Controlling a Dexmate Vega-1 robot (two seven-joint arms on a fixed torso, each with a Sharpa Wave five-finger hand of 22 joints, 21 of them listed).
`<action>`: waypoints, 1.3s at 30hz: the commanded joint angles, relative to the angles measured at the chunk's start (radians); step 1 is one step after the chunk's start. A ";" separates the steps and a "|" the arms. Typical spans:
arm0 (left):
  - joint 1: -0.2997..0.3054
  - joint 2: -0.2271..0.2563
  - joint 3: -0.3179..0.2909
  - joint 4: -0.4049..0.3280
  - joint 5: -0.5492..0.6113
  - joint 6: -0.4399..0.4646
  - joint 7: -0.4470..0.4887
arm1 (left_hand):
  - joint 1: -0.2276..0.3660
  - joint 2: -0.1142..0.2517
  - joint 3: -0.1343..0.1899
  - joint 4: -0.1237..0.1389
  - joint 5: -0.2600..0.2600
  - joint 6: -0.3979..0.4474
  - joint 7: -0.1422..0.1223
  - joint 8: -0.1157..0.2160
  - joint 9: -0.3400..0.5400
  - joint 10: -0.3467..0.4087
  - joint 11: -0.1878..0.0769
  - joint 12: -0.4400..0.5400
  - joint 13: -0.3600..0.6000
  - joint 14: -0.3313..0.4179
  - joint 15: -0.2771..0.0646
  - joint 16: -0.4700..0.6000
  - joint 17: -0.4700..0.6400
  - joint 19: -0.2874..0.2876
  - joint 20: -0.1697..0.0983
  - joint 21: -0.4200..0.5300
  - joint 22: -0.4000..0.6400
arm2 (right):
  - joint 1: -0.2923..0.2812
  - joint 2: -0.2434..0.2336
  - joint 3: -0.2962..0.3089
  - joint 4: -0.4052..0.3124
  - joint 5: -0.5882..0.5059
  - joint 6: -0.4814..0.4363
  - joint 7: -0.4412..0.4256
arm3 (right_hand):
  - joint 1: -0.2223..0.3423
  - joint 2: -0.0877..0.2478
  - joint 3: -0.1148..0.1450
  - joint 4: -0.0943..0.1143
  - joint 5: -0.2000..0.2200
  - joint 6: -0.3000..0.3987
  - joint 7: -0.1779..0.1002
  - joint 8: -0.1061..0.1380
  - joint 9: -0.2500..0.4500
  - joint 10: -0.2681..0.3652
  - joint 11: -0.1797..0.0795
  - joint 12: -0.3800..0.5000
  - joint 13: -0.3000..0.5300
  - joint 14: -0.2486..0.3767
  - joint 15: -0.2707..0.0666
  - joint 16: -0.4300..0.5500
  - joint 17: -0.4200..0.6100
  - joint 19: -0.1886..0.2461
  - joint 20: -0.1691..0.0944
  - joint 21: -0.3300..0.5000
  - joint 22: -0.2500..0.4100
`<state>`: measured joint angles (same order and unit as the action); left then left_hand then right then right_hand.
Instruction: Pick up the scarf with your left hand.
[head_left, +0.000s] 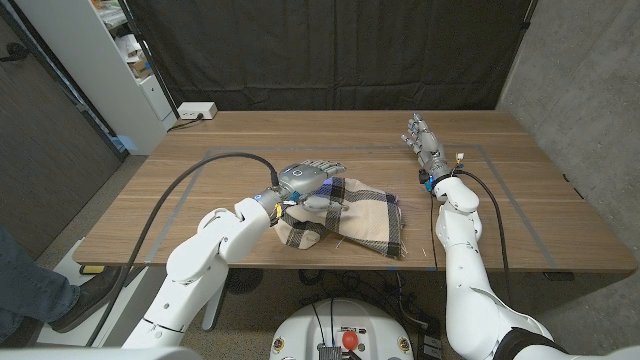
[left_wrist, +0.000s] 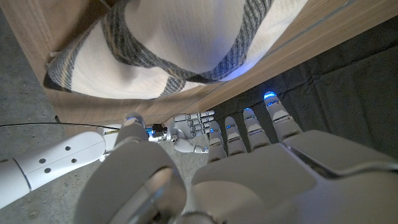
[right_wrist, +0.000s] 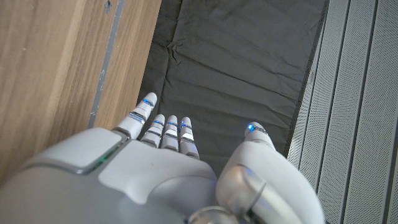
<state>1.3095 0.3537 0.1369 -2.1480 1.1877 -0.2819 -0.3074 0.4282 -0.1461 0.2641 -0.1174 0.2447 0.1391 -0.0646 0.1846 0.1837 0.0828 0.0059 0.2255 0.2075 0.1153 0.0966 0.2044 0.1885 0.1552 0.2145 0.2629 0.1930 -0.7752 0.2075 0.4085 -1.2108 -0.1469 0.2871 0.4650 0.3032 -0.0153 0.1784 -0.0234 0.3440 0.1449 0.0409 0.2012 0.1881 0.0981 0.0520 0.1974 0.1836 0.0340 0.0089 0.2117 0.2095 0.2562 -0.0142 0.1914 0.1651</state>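
Note:
A cream scarf (head_left: 355, 222) with dark plaid stripes lies crumpled near the table's front edge, at the middle. My left hand (head_left: 311, 177) hovers over the scarf's far left part, fingers stretched out toward the right. In the left wrist view the scarf (left_wrist: 186, 43) lies beyond the straight fingertips (left_wrist: 270, 99) of my left hand (left_wrist: 261, 168), with nothing in its grasp. My right hand (head_left: 422, 140) is at the right of the table, well clear of the scarf, fingers extended and empty. The right wrist view shows that hand (right_wrist: 174, 168) with its fingers (right_wrist: 168, 127) straight.
The wooden table (head_left: 230, 150) has grey tape lines (head_left: 500, 180) marking a rectangle. A black curtain (head_left: 330, 50) hangs behind it. A white shelf (head_left: 120, 60) and a white power strip (head_left: 196, 111) stand at the far left. A person's leg and shoe (head_left: 40, 290) show at the lower left.

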 joint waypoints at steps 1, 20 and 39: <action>-0.008 0.012 0.027 0.009 0.001 0.021 -0.021 | 0.005 -0.012 -0.006 -0.005 0.012 -0.007 0.002 0.001 0.004 -0.007 -0.005 -0.002 0.003 0.000 0.005 -0.001 0.004 0.007 0.003 0.004 0.002 | -0.001 -0.003 0.004 0.007 0.006 0.003 0.005 | 0.001 0.006 0.000 -0.005 0.005 0.010 0.001 -0.001 0.002 0.006 0.000 -0.001 0.006 0.004 0.004 -0.001 0.003 -0.003 0.007 -0.002 0.005; -0.012 0.012 0.047 0.038 -0.005 0.045 -0.018 | 0.015 -0.010 -0.011 -0.010 0.023 -0.011 0.002 0.004 0.004 -0.008 -0.004 -0.002 0.004 0.000 0.003 -0.003 0.004 0.018 0.004 0.002 0.001 | 0.006 -0.010 0.012 0.020 0.006 0.004 0.011 | 0.001 0.007 -0.002 -0.006 0.005 0.011 0.000 -0.002 0.002 0.008 0.002 -0.001 0.006 0.005 0.005 -0.001 0.003 -0.002 0.007 -0.002 0.005; -0.027 0.017 0.078 0.059 0.005 0.064 -0.039 | 0.038 0.002 -0.008 -0.017 0.035 -0.017 0.000 0.005 0.004 -0.016 -0.014 -0.004 0.004 -0.003 0.001 -0.005 0.003 0.027 0.004 -0.001 0.000 | 0.011 -0.014 0.020 0.028 0.010 0.004 0.015 | 0.000 0.008 -0.003 -0.008 0.006 0.012 0.001 -0.002 0.002 0.011 0.005 -0.001 0.006 0.006 0.005 -0.001 0.003 -0.001 0.006 -0.001 0.005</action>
<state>1.2899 0.3676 0.2003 -2.0993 1.1898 -0.2284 -0.3365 0.4535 -0.1471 0.2521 -0.1295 0.2757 0.1265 -0.0663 0.1846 0.1837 0.0653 -0.0053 0.2218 0.2072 0.1153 0.0964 0.1991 0.1883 0.1736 0.2183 0.2629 0.1906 -0.7667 0.1956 0.4249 -1.1876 -0.1384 0.2914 0.4786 0.3032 -0.0153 0.1756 -0.0262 0.3439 0.1448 0.0410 0.2013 0.1880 0.1036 0.0574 0.1974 0.1836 0.0340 0.0089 0.2117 0.2117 0.2491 -0.0071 0.1914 0.1651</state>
